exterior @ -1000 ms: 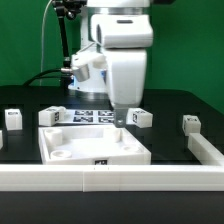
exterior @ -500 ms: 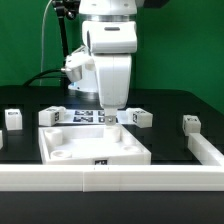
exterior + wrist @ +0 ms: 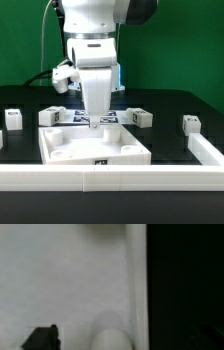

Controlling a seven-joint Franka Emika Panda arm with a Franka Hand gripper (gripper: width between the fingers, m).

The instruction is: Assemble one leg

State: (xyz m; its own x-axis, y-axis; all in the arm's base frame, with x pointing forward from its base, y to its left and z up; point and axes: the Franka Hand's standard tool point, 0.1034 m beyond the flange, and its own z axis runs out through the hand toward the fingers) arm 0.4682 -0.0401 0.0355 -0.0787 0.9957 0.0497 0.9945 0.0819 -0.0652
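Note:
Several small white legs with marker tags stand on the black table: two at the exterior view's left (image 3: 13, 118) (image 3: 47, 117), one behind the panel (image 3: 140, 117), and one at the right (image 3: 190, 124). The wide white square panel (image 3: 70, 150) lies in front. My gripper (image 3: 95, 122) hangs just above the panel's back rim, apart from every leg. In the wrist view the gripper (image 3: 122, 339) looks down on the panel's white face (image 3: 60, 280) and rim. One dark fingertip (image 3: 40, 338) shows; the jaws stand wide with nothing gripped.
The marker board (image 3: 75, 114) lies behind the panel, under the arm. A white rail (image 3: 110, 178) runs along the table's front edge, with another piece (image 3: 206, 150) at the exterior view's right. Black table (image 3: 190, 280) shows beside the panel rim.
The arm has moved toward the exterior view's left, from over the panel's back right corner to over the middle of its back rim. The legs and panel have not moved.

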